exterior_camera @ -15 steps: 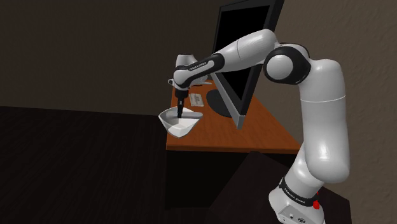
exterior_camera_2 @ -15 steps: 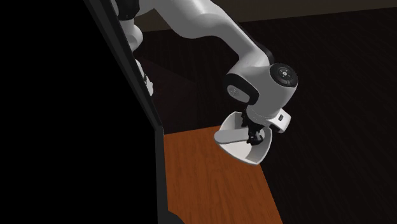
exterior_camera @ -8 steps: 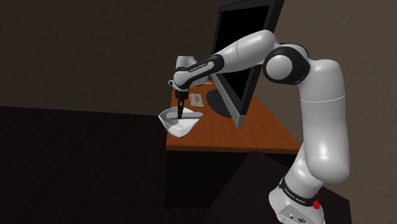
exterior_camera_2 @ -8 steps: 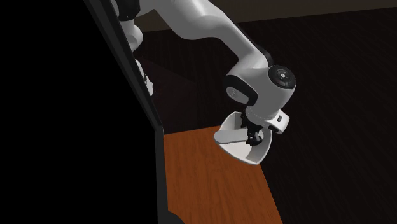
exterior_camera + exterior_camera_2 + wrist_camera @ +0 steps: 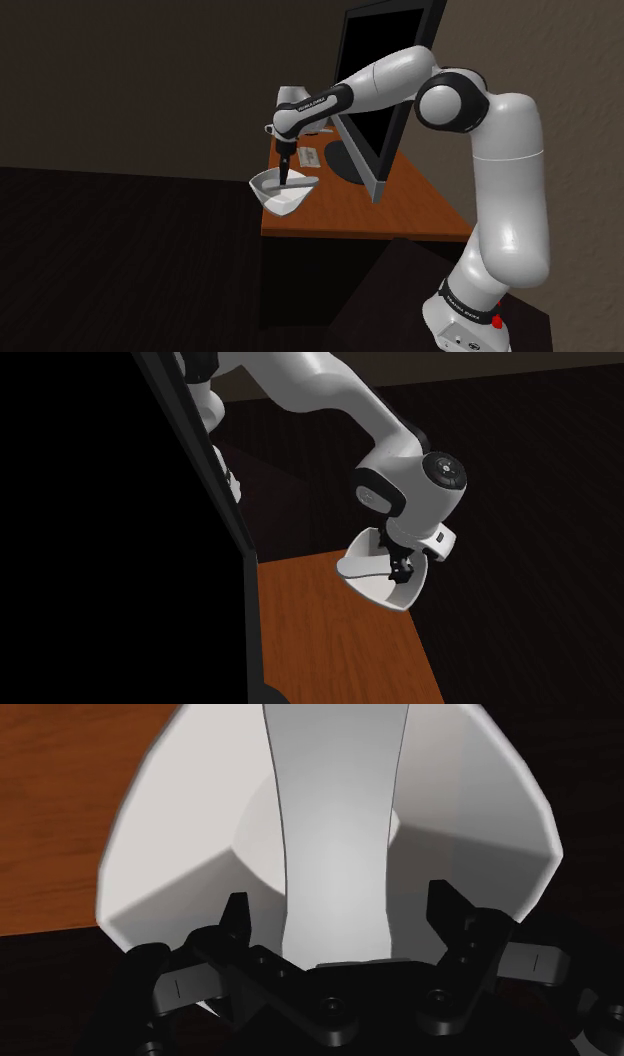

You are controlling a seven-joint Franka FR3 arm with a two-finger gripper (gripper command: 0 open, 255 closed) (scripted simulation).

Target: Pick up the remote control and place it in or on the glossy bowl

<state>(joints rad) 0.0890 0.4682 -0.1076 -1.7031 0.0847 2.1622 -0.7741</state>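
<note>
Item: remote control (image 5: 335,834), a plain grey slab, lying lengthwise inside the glossy white bowl (image 5: 470,824), which sits at a corner of the desk (image 5: 400,205). My end effector (image 5: 340,914) hangs just above the bowl, fingers spread to either side of the slab, touching neither edge and gripping nothing. Status, as I judge it: pickup and placement done; only lifting clear remains.

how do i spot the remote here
Find the orange-brown desk with the big black monitor; a white bowl sits at its corner nearest the shoulder view's left. The remote is the long, flat, pale grey bar lying in that bowl, the only slim straight thing there.
</note>
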